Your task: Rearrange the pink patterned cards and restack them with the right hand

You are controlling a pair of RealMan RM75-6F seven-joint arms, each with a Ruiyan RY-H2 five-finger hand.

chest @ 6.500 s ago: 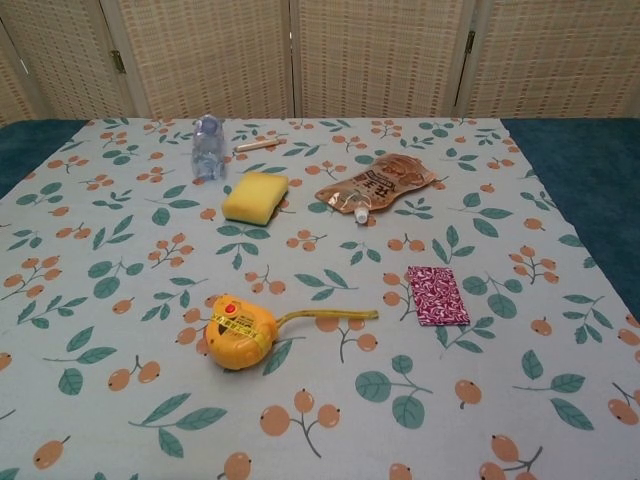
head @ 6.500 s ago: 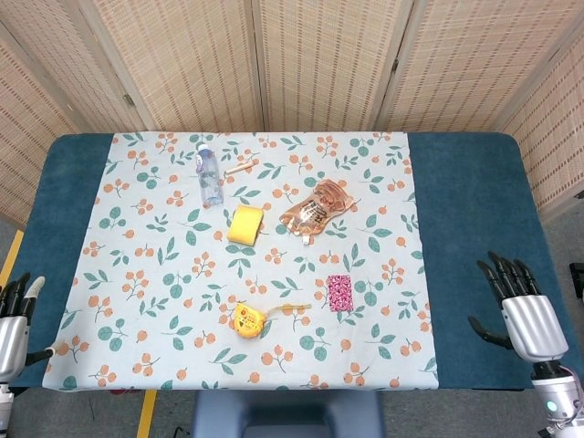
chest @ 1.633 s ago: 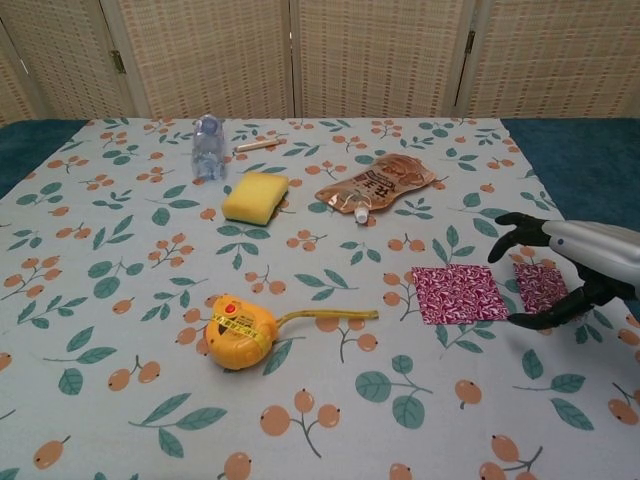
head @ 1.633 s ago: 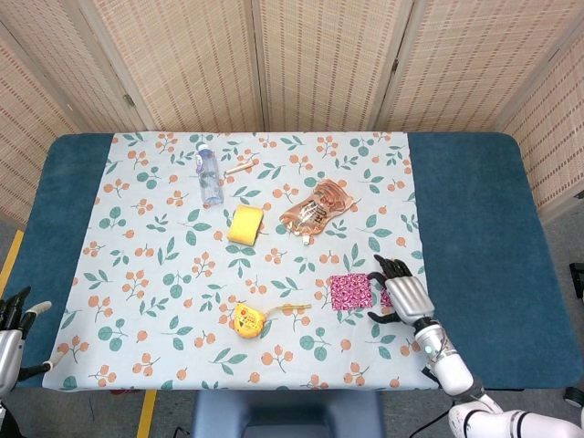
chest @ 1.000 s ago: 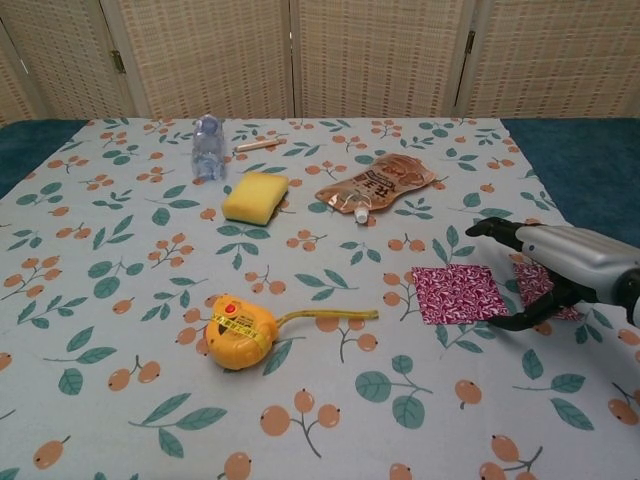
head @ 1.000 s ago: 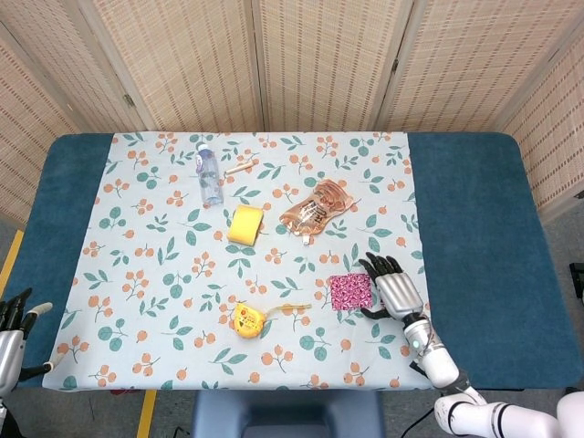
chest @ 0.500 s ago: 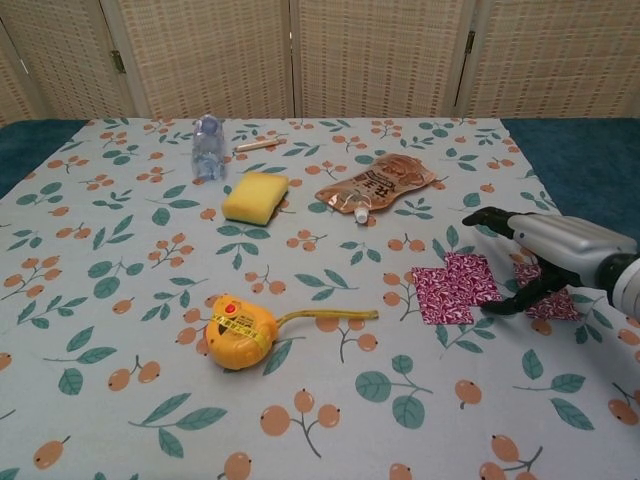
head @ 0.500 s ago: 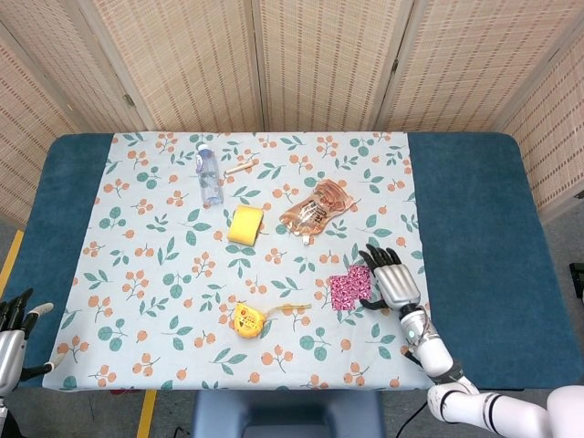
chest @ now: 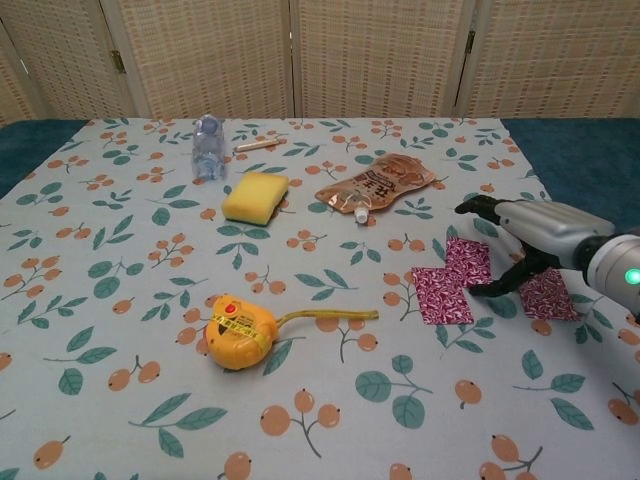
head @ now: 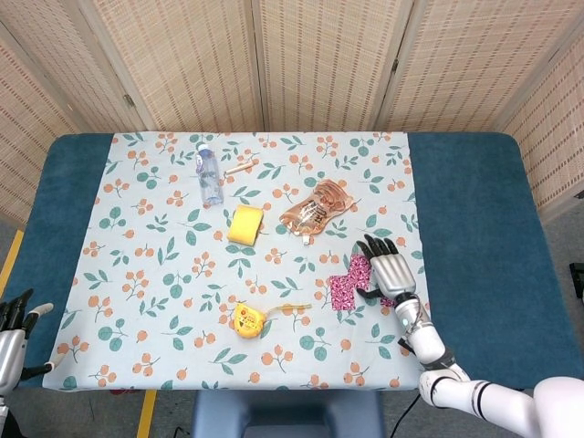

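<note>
Three pink patterned cards lie spread on the floral cloth. In the chest view one card [chest: 439, 296] lies flat at the left, a second card [chest: 468, 262] is pushed past its far right corner, and a third card [chest: 547, 293] lies to the right. My right hand [chest: 522, 236] rests by the second and third cards with fingers spread, thumb tip touching the second card's near edge. In the head view the right hand [head: 385, 266] covers part of the cards [head: 346, 288]. My left hand [head: 11, 330] hangs off the table's near left corner, fingers apart.
A yellow tape measure [chest: 238, 331] with its wrist strap stretched out lies left of the cards. Further back are a yellow sponge [chest: 255, 196], a brown spouted pouch [chest: 376, 185], a small water bottle [chest: 206, 146] and a wooden stick [chest: 260, 144].
The right hand came in from the table's right edge and spread the single stack into three cards. In the last half second it slid the middle card further away.
</note>
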